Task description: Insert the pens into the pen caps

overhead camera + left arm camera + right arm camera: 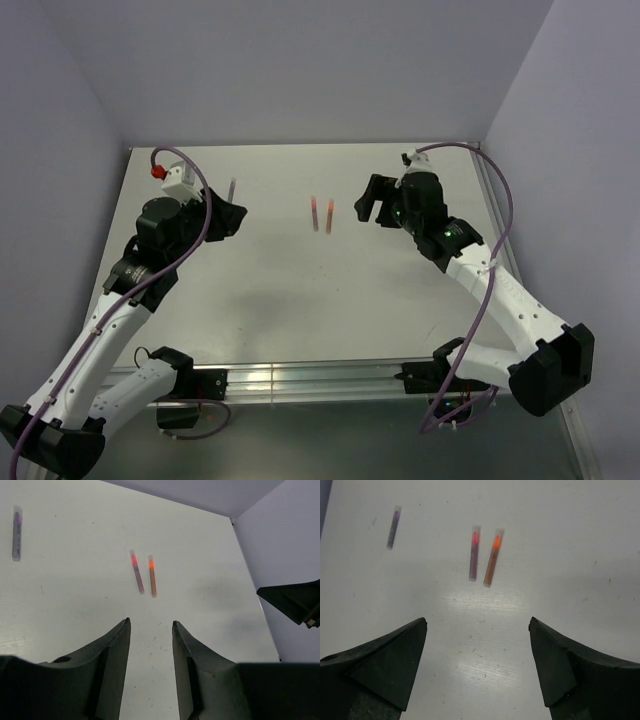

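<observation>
End effectors both hang spread and empty: left end effector (150, 625), right end effector (477, 622). Red pens (474, 555) lie side by side at upper centre and the grey pen (393, 527) upper left, with pen caps (475, 532) seemingly on. I'd confirm seating with a square, gentle squeeze against the tabletop (560, 555).

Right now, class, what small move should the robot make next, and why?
Probably just withdraw the left gripper and right gripper, both open and empty: the red pen, orange pen and grey pen all look capped already, and no loose cap shows.
</observation>
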